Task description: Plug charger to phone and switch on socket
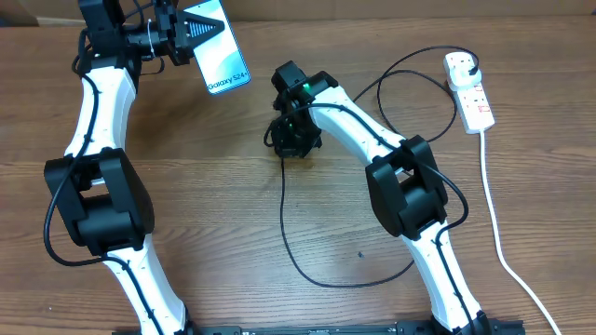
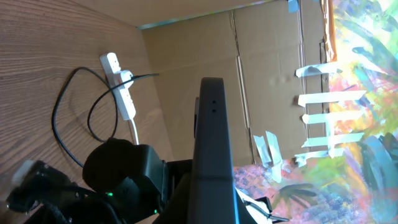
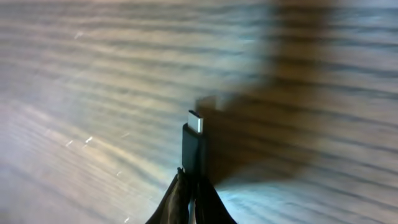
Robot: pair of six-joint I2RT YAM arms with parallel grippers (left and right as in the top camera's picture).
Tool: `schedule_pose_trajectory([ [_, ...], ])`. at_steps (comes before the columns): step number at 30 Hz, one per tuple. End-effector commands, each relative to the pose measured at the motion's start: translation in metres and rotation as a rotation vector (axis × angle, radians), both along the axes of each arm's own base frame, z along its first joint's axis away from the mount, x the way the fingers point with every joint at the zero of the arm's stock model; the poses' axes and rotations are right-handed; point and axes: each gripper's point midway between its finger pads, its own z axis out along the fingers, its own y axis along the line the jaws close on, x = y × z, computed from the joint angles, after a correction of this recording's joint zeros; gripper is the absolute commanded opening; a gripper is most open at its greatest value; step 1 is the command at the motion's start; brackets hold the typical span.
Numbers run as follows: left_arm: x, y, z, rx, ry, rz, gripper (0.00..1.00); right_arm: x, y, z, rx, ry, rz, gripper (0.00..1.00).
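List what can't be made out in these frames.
Socket switch position: too small in overhead and left wrist views.
Phone charging port: too small overhead; left wrist shows it edge-on only.
Right end effector fingers: overhead, hidden under its own body; right wrist, cut off by the bottom edge.
Table around charger tip: blurred, right wrist.

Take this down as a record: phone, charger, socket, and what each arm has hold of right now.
phone: held up off the table, tilted, screen lit
left gripper: jaws shut on phone
charger: tip above bare wood, not in phone
right gripper: jaws shut on charger
cable: loops over table to socket
socket: far right, white plug at its end
switch: cannot tell
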Motion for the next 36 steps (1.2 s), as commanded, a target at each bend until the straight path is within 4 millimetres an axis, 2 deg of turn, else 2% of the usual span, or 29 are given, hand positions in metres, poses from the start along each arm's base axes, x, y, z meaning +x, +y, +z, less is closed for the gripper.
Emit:
schedule_pose_trajectory([
  [1, -0.005, -0.004, 0.008, -0.009, -0.005, -0.032, 0.04, 0.009, 0.015, 0.077, 0.215, -0.099, 0.098, 0.04],
  [5, -0.005, -0.004, 0.008, -0.009, -0.005, -0.032, 0.04, 0.004, 0.019, 0.135, 0.392, -0.127, 0.143, 0.04],
  [9, -0.005, -0.004, 0.008, -0.009, -0.005, -0.032, 0.04, -0.004, 0.019, 0.175, 0.576, -0.110, 0.192, 0.04],
  [12, -0.005, -0.004, 0.008, -0.009, -0.006, -0.032, 0.04, -0.007, 0.017, 0.192, 0.674, -0.089, 0.211, 0.04],
  [15, -0.005, -0.004, 0.008, -0.007, -0.020, -0.032, 0.04, -0.006, 0.016, 0.192, 0.677, -0.088, 0.209, 0.04],
  [17, -0.005, -0.004, 0.008, -0.006, -0.022, -0.032, 0.04, -0.001, 0.012, 0.185, 0.625, -0.106, 0.192, 0.04],
  [21, -0.005, -0.004, 0.008, -0.006, -0.028, -0.032, 0.04, 0.020, -0.010, 0.150, 0.393, -0.139, 0.054, 0.05],
  [25, -0.005, -0.004, 0.008, -0.005, -0.028, -0.032, 0.04, 0.034, -0.025, 0.120, 0.222, -0.164, -0.056, 0.33],
  [27, -0.005, -0.004, 0.008, -0.005, -0.029, -0.032, 0.04, 0.043, -0.031, 0.105, 0.143, -0.191, -0.096, 0.40],
  [32, -0.005, -0.004, 0.008, -0.005, -0.029, -0.032, 0.04, 0.057, -0.030, 0.066, -0.009, -0.270, -0.091, 0.41],
  [36, -0.005, -0.004, 0.008, -0.005, -0.029, -0.032, 0.04, 0.052, -0.016, 0.034, -0.107, -0.308, -0.034, 0.42],
])
